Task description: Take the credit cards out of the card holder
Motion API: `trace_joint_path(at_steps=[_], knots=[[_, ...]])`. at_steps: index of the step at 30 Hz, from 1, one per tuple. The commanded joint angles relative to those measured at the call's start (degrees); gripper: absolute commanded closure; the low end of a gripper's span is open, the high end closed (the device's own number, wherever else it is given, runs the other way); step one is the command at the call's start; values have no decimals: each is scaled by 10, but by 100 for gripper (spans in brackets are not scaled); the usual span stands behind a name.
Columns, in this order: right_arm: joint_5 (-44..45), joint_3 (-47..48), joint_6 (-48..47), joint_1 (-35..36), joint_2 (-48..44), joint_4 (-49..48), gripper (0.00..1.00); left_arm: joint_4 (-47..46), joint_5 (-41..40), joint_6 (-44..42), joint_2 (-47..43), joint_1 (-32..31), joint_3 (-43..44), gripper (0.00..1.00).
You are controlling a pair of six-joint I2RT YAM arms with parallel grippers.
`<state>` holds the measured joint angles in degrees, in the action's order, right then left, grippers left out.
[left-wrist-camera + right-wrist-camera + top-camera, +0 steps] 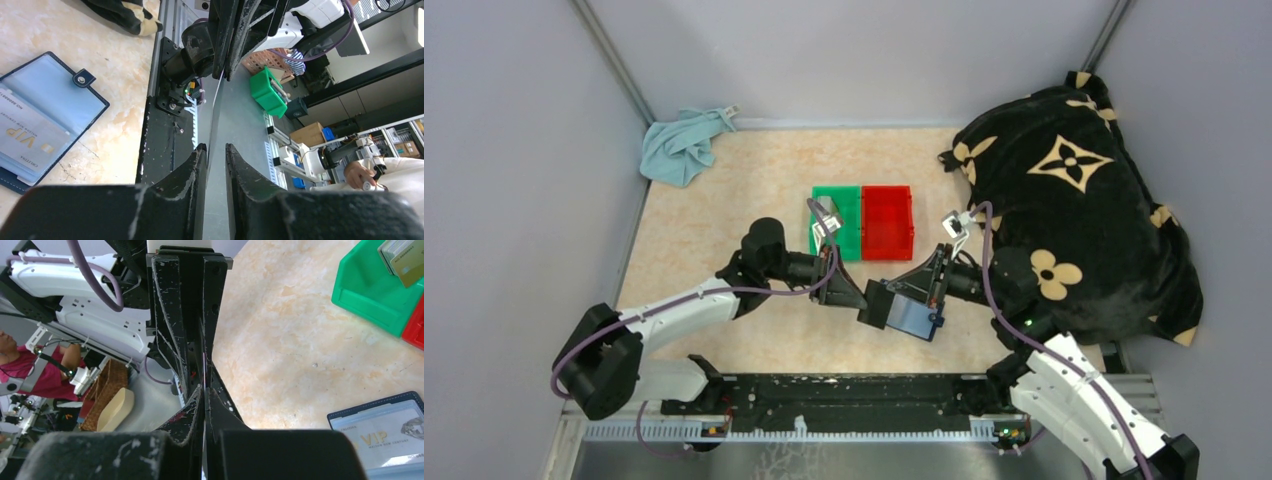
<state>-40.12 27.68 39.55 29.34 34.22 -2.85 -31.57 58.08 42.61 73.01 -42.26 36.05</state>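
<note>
The navy card holder [914, 320] lies open on the table below both grippers. It also shows in the left wrist view [40, 110] and the right wrist view [385, 432], with a silver VIP card [25, 142] in its clear pocket. My right gripper [892, 296] [205, 389] is shut on a thin card seen edge-on [213, 117], held above the table. My left gripper [869, 300] [214, 147] meets it tip to tip. Its jaws stand a little apart on either side of the same card. A few cards [827, 213] [402, 260] lie in the green bin [844, 240].
A red bin [887, 222] stands against the green bin's right side. A black flower-patterned blanket [1074, 190] fills the right side. A light blue cloth [682, 145] lies at the back left corner. A black rail [844, 395] runs along the near edge.
</note>
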Motion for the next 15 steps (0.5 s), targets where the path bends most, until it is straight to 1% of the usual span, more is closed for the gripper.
trace_joint_path(at_steps=[1, 7, 15], knots=[[17, 1, 20, -2, 3, -56, 100, 1, -11, -20, -28, 1, -8, 73], [17, 1, 35, -2, 18, -86, 100, 9, -17, -26, -44, 1, -23, 73], [28, 15, 27, -3, 22, -74, 100, 7, -14, -25, -53, 1, -37, 75]])
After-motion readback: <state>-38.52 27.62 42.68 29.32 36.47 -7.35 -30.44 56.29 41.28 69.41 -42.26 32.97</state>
